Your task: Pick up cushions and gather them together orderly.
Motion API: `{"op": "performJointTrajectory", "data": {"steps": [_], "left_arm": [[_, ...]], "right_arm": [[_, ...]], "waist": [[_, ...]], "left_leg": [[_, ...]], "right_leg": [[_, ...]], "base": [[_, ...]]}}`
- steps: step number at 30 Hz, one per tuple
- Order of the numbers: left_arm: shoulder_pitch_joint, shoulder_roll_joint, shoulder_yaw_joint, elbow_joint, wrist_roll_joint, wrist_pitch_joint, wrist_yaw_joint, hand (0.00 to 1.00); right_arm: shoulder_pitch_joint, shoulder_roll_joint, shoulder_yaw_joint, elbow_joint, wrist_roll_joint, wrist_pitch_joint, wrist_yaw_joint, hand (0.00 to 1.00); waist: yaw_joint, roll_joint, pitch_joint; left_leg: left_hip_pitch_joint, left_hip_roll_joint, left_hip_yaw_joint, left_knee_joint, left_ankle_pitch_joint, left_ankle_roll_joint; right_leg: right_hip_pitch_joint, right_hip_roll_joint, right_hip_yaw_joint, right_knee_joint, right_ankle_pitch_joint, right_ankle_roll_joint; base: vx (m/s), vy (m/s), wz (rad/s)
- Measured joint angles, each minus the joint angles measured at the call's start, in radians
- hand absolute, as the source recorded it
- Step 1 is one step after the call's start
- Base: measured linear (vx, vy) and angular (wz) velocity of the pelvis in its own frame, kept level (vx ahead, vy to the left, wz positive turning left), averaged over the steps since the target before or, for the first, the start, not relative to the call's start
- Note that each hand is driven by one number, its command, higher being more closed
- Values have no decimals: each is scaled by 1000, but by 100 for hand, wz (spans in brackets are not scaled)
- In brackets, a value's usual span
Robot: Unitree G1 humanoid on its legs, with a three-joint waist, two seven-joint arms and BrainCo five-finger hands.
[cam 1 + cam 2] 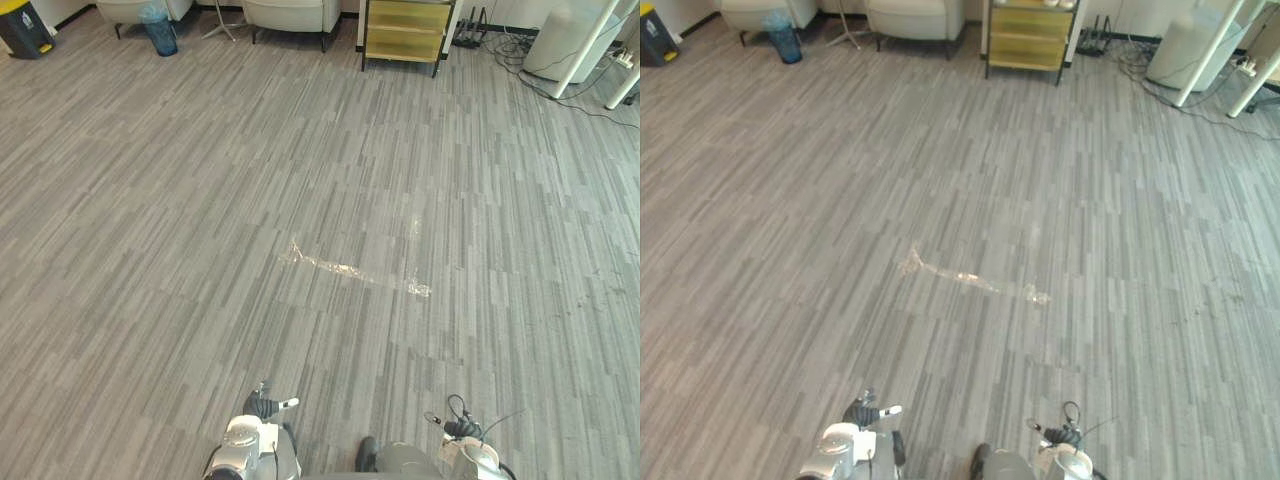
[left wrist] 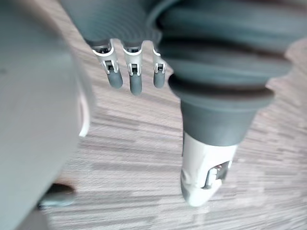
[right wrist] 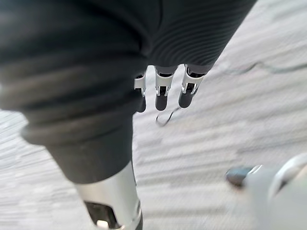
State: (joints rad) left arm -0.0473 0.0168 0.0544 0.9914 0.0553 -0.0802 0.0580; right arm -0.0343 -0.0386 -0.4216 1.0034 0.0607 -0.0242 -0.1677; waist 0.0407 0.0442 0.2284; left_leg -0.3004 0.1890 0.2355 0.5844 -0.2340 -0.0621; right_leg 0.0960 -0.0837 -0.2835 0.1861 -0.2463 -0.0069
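Grey striped plank flooring (image 1: pixel 200 220) ran across the whole room, with a crinkled strip of clear tape (image 1: pixel 350 270) stuck to it near the middle. Along the far wall stood 2 pale armchairs (image 1: pixel 292 14), a blue mesh waste bin (image 1: pixel 160 30) in front of the left one, and a yellow wooden cabinet (image 1: pixel 405 30). To its right were a tangle of cables (image 1: pixel 505 50) and 2 slanted white posts (image 1: pixel 588 48).

The left eye view took in a black-and-yellow bin (image 1: pixel 22 28) cut off at the far left corner, and so did the right eye view. No print on it could be made out.

The wrist views gave the fingers close up. The left hand (image 2: pixel 135 79) hung over the floor with its fingers straight, side by side and slightly apart, the thumb (image 2: pixel 206 172) stretched away from them - nothing between them, nothing touched. The right hand (image 3: pixel 163 93) hung the same way, fingers straight in a row and thumb (image 3: pixel 112 201) apart, empty above the planks.

Where the cushions lay could not be told from these views - neither hand had one.
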Motion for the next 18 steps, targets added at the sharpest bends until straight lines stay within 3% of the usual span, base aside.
{"op": "performJointTrajectory", "data": {"steps": [1,2,3,5,7,8,9,10,11,12,14,16,17,18], "left_arm": [[1,0,-3,0,0,-1,0,0],[6,1,-5,1,-2,-1,0,0],[8,7,-14,4,-7,-2,1,0],[2,35,-14,21,-10,0,2,0],[-3,49,-14,35,-10,0,0,0],[-1,54,-18,52,-10,2,2,0],[2,67,-44,67,-10,6,0,0],[3,72,-54,78,-11,7,-1,0],[4,77,-59,87,-12,10,-1,0],[11,77,-83,87,-12,11,0,0],[17,75,-85,87,-18,12,1,0],[10,76,-85,87,-19,15,4,0],[7,76,-86,87,-19,15,4,0],[6,76,-89,87,-19,15,5,0]], "right_arm": [[2,-3,-2,12,0,0,-1,0],[3,-12,-1,37,0,-1,-3,0],[4,-15,13,65,0,1,-5,0],[10,-3,28,80,-4,5,-2,0],[17,-5,19,83,-17,7,0,0],[20,-4,10,83,-20,7,1,0],[19,-4,11,83,-22,6,5,0],[19,-4,11,86,-22,7,8,0],[21,-5,10,90,-22,9,11,0],[24,-12,15,90,-22,9,13,0],[17,-31,16,82,-22,6,19,0],[12,-55,26,71,-22,5,19,0],[13,-64,31,70,-22,6,19,0],[13,-71,34,69,-22,7,19,0]], "waist": [[0,-1,0],[4,2,-3],[18,-9,-12],[11,-44,-34],[14,-53,-34],[12,-62,-39],[7,-64,-40],[6,-64,-40],[6,-64,-40],[-2,-51,-37],[-4,-17,-37],[-16,5,-30],[-24,9,-27],[-36,11,-25]], "left_leg": [[3,-35,-17,-174,51,-15],[17,-66,-44,-327,168,-40],[39,-95,-38,-330,230,5],[-18,-124,-29,-207,125,35],[-8,-131,-11,-104,26,63],[35,-145,0,-107,-7,72],[98,-162,-1,-134,-38,78],[148,-171,-3,-159,-52,80],[219,-182,-4,-211,-54,82],[310,-180,-5,-280,-53,81],[417,-147,6,-350,-53,81],[459,-115,6,-362,-53,81],[476,-98,2,-364,-53,81],[503,-82,0,-373,-54,72]], "right_leg": [[27,-20,13,-11,-18,27],[50,-31,32,-25,-38,58],[80,-53,70,-43,-51,76],[79,-93,107,-33,-37,84],[54,-122,161,118,-44,99],[-2,-146,191,280,-28,127],[-79,-170,205,494,19,202],[-129,-176,200,632,9,217],[-169,-182,169,719,-22,179],[-200,-182,87,737,-62,116],[-287,-158,-75,656,-113,27],[-384,-120,-129,532,-105,16],[-424,-100,-130,457,-76,12],[-462,-80,-125,348,-8,9]], "base": [[575,281,-30],[608,304,-45],[528,249,-35],[589,210,-7],[656,262,-3],[572,200,-8],[552,127,-4],[663,89,0],[561,30,-2],[564,2,-9],[534,-33,-17],[470,-94,2],[536,-165,32],[548,-218,45]]}}
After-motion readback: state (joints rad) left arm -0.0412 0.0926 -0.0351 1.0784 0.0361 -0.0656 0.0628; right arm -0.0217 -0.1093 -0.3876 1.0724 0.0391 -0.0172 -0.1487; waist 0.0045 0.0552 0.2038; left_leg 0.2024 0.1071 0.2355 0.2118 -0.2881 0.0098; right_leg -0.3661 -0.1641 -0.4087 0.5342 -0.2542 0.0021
